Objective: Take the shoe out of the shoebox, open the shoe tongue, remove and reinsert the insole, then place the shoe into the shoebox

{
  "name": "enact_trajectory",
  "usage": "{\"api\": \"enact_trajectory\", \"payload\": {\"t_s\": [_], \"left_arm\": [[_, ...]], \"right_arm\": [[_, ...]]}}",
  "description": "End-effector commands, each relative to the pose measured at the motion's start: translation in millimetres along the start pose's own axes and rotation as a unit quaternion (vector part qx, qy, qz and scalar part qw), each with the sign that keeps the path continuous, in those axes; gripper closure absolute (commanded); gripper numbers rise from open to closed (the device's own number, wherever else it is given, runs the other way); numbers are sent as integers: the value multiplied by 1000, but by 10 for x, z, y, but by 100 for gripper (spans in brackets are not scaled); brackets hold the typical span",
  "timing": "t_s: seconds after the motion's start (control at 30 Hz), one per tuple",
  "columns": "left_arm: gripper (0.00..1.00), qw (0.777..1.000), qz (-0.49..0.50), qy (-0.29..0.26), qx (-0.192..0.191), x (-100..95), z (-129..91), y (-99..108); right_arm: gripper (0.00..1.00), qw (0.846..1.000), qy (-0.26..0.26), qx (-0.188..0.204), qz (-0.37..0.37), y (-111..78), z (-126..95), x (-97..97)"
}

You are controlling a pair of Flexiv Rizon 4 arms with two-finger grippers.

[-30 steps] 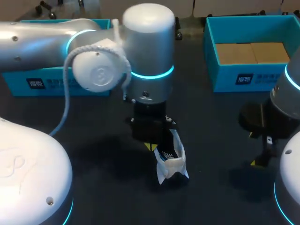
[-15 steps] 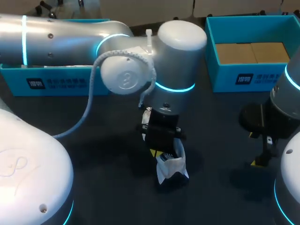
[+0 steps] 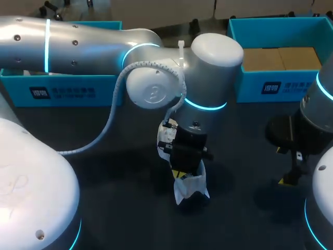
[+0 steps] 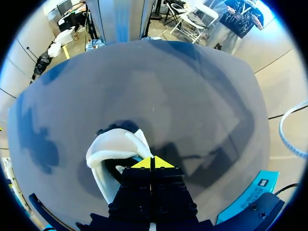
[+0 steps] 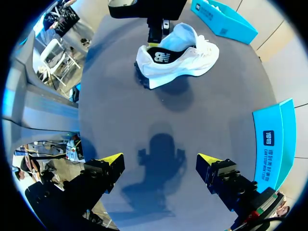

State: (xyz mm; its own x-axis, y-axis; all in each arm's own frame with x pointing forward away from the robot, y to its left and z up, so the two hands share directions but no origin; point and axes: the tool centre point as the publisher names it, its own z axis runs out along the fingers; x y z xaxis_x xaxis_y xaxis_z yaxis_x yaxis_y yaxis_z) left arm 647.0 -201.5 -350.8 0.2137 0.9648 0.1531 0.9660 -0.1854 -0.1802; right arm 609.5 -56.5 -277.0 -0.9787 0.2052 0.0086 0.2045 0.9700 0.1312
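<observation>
I find the shoe (image 5: 179, 54) out of the shoebox (image 3: 260, 86), sitting upright on the dark surface (image 3: 104, 172) near the middle and well apart from the box. The left gripper (image 4: 150, 162) sits at the shoe's opening, right against the collar. Its fingers are pressed together, and I can see nothing held between them. Whether a thin edge of tongue or insole is caught there, I cannot tell. Over the last second the left arm's wrist and forearm have swung across toward the right side of the head view, and the gripper has turned about the shoe's opening. The shoe itself has not shifted on the surface. I judge this to be a reorientation for work inside the shoe, the tongue or insole step, and not a lift. The first step of the task looks done and the rest is outstanding. The right gripper (image 5: 159, 161) hangs above bare surface on its own side with its fingers wide apart, and it has not moved. It is well clear of the shoe and not steadying it, so a pull by the left arm could drag the shoe.
</observation>
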Motion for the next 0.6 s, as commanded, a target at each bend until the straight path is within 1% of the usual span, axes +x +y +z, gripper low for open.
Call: {"api": "enact_trajectory", "payload": {"t_s": [0.03, 0.33, 0.6], "left_arm": [[100, 1000, -5, -1, 3, -24, 13, 29], [100, 1000, -23, -1, 9, -81, 120, 127], [100, 999, -30, 5, 15, -90, 230, 165]], "right_arm": [[0, 1000, -2, 0, 0, -14, 8, 18], [0, 1000, -2, 0, 0, -14, 8, 18], [0, 1000, -2, 0, 0, -14, 8, 18]]}}
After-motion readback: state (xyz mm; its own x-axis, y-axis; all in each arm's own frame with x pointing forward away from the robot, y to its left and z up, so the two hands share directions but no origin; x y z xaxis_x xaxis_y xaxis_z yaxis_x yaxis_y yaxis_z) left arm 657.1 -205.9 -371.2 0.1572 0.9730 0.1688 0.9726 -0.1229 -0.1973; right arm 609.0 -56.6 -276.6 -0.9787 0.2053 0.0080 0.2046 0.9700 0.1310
